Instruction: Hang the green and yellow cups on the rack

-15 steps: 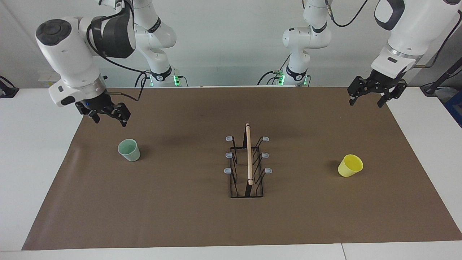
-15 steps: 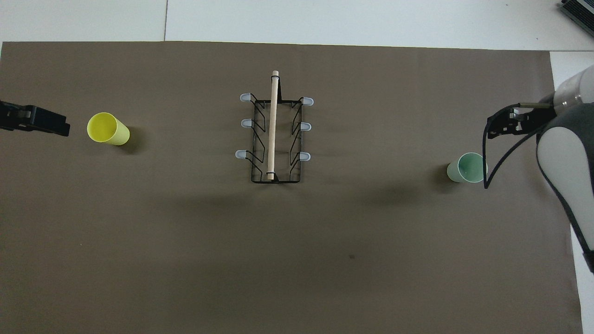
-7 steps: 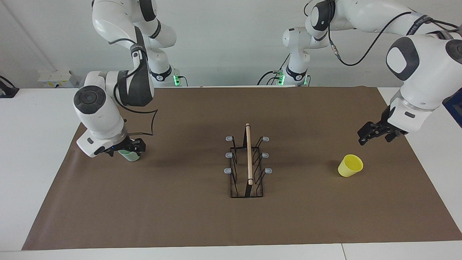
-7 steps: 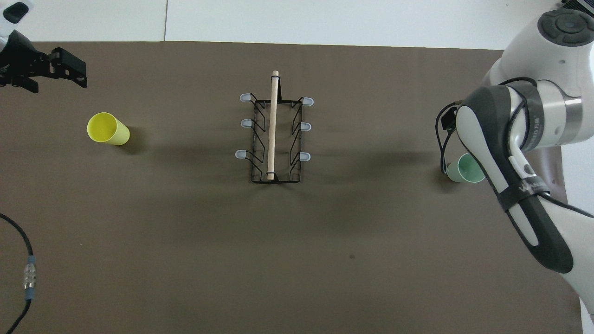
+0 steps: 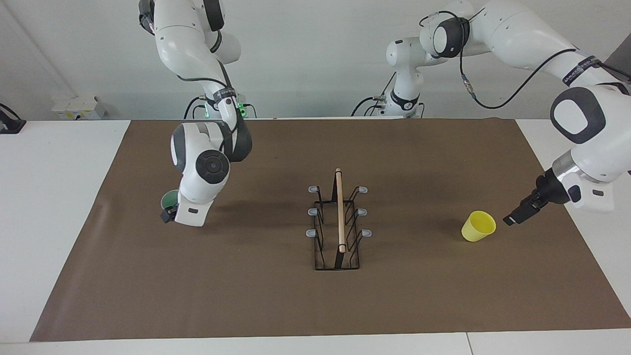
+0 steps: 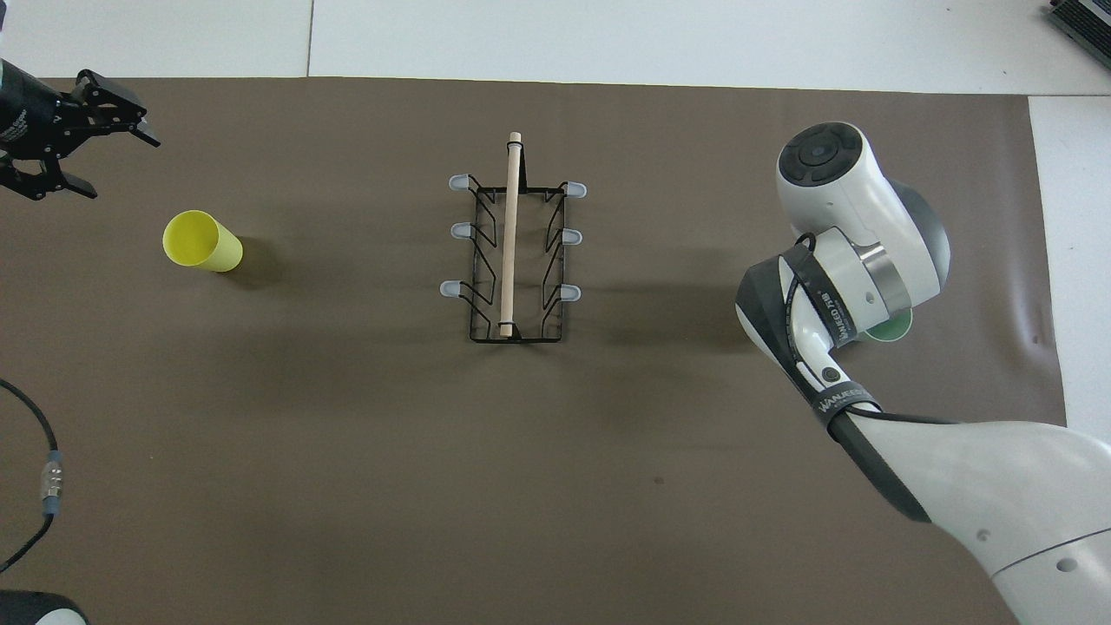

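The pale green cup (image 5: 170,198) stands upright on the brown mat toward the right arm's end; only a sliver of it (image 6: 892,328) shows in the overhead view. My right gripper (image 5: 167,215) is down at this cup, mostly hidden by its own wrist. The yellow cup (image 5: 478,226) stands upright toward the left arm's end (image 6: 201,241). My left gripper (image 5: 511,219) is open and raised high over the mat near the yellow cup. The black wire rack (image 5: 339,222) with the wooden dowel stands mid-table (image 6: 512,252), its pegs bare.
The brown mat (image 5: 276,305) covers most of the white table. A black cable (image 6: 43,486) hangs at the left arm's end, near the robots.
My right arm came down and swung its wrist over the green cup. My left gripper came partway down, still well above the yellow cup's height.
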Robot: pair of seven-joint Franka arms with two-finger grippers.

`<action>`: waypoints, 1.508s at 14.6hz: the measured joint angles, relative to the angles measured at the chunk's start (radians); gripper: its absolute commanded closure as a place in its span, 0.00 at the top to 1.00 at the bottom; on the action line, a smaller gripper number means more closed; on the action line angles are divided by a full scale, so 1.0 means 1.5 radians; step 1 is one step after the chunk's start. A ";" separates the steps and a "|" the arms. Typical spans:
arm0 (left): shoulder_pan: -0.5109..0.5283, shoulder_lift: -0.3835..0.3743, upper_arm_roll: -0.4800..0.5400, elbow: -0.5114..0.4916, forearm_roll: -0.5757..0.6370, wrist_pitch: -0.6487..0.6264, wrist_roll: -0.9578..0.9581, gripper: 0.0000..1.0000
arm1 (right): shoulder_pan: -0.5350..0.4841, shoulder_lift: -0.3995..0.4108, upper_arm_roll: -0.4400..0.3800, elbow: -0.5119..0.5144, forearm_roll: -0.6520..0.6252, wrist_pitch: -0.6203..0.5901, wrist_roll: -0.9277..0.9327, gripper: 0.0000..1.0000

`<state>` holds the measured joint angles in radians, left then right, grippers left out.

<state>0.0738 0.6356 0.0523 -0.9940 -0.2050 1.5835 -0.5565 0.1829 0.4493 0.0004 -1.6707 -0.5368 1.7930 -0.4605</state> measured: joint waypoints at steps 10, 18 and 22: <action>0.071 0.069 0.001 0.000 -0.119 0.058 -0.276 1.00 | 0.065 -0.049 0.011 -0.190 -0.244 0.064 -0.092 1.00; 0.104 0.029 0.021 -0.196 -0.203 0.172 -0.340 1.00 | 0.053 -0.079 0.009 -0.288 -0.353 0.128 -0.092 1.00; 0.123 -0.038 0.024 -0.345 -0.300 0.240 -0.359 1.00 | 0.022 -0.081 0.009 -0.296 -0.392 0.164 -0.092 1.00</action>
<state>0.2586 0.5792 0.0879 -1.5112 -0.6556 1.9432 -1.0955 0.2152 0.3276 0.0134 -2.1148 -1.1251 2.0384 -0.5980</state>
